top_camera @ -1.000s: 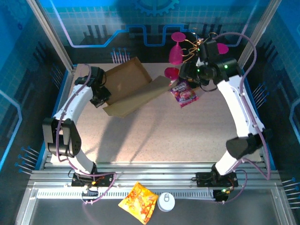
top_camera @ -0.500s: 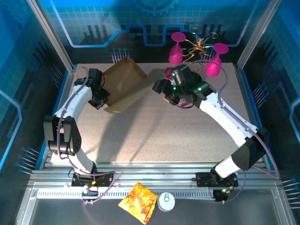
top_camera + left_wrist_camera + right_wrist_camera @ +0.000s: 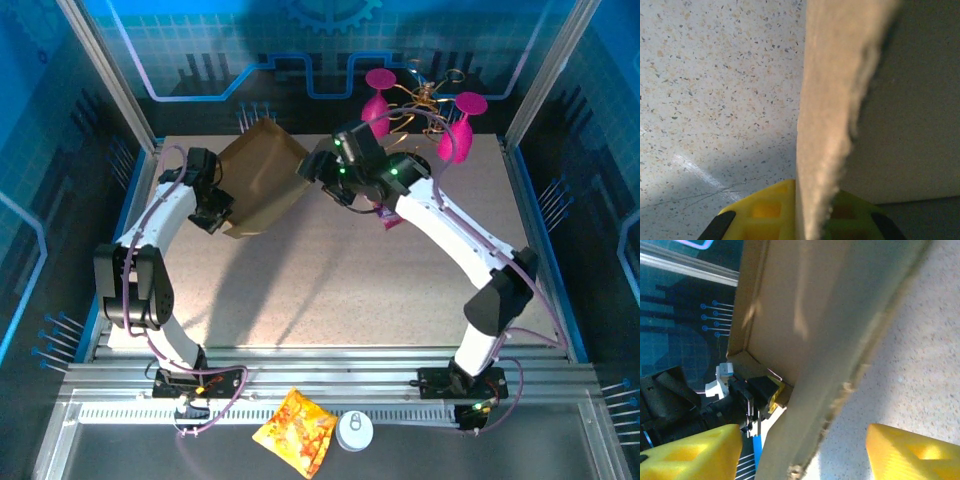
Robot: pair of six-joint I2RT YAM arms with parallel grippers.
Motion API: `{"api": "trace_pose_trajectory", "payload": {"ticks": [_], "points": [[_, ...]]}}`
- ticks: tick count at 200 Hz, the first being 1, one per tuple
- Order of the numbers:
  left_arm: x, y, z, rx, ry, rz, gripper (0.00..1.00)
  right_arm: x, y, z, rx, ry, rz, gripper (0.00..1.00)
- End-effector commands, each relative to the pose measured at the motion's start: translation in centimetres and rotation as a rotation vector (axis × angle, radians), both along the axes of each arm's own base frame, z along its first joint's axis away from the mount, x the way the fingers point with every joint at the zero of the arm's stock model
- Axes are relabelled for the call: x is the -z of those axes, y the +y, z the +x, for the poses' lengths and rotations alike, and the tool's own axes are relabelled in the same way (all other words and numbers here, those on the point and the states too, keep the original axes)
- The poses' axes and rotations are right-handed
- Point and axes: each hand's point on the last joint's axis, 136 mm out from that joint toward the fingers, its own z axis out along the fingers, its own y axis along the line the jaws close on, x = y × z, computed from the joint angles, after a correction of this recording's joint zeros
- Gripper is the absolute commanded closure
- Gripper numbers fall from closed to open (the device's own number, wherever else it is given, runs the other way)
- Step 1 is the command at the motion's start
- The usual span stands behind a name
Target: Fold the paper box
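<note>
Brown cardboard paper box (image 3: 260,178) at far-left of table (image 3: 350,290), standing tilted; left gripper (image 3: 216,212) clamped on its near-left edge; right gripper (image 3: 316,178) jaws spread wide, straddling right flap edge, not pinching

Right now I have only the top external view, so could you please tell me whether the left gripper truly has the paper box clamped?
Observer: Yes. In the left wrist view the left gripper is shut on the paper box, and the cardboard's raw edge runs up from between its jaws.
Operator: Thank you. Is the right gripper pinching the box too?
Observer: Not yet. In the right wrist view the right gripper is open. Its fingers straddle the box's edge, and bare table shows between the cardboard and one finger.
</note>
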Motion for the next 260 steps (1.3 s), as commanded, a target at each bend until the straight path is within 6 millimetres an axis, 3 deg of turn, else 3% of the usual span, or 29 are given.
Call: {"api": "trace_pose_trajectory", "payload": {"ticks": [1, 28, 54, 57, 72, 104, 121, 135, 162, 188, 216, 260], "points": [[0.4, -0.2, 0.1, -0.016, -0.003, -0.034, 1.0, 0.4, 0.3, -0.7, -0.048, 0.011, -0.069, 0.39], [0.1, -0.4, 0.3, -0.021, -0.017, -0.044, 1.0, 3.2, 1.1, -0.6, -0.091, 0.074, -0.12, 0.65], [-0.4, -0.8, 0.6, -0.013, -0.035, -0.069, 1.0, 3.2, 0.3, 0.6, -0.106, 0.002, -0.249, 0.98], [-0.5, -0.9, 0.7, -0.011, -0.04, -0.075, 0.96, 3.1, 0.0, 0.8, -0.102, -0.01, -0.272, 1.0], [-1.1, -1.8, 0.8, 0.001, -0.057, -0.124, 0.72, 3.1, -1.2, 1.8, -0.105, -0.059, -0.374, 1.0], [-2.5, -4.0, -0.6, 0.004, -0.082, -0.26, 0.37, 3.0, -3.5, 3.5, -0.179, -0.13, -0.548, 1.0], [-3.9, -5.3, -1.9, 0.001, -0.118, -0.339, 0.23, 2.4, -4.7, 4.4, -0.234, -0.171, -0.62, 1.0], [-5.0, -6.5, -3.2, 0.01, -0.135, -0.386, 0.18, 1.7, -5.6, 4.9, -0.272, -0.216, -0.685, 1.0], [-6.9, -7.9, -5.4, 0.029, -0.166, -0.441, 0.18, 0.1, -6.1, 5.6, -0.409, -0.337, -0.803, 1.0], [-10.3, -6.4, -5.5, 0.06, -0.244, -0.338, 0.23, -1.6, -6.3, 5.8, -0.513, -0.443, -0.917, 1.0], [-14.4, -4.4, -3.5, 0.024, -0.351, -0.273, 0.27, -1.8, -6.9, 5.6, -0.545, -0.473, -0.977, 1.0], [-21.9, -3.1, 1.5, -0.044, -0.571, -0.279, 0.44, -2.9, -6.3, 3.8, -0.608, -0.552, -1.072, 1.0]]}}
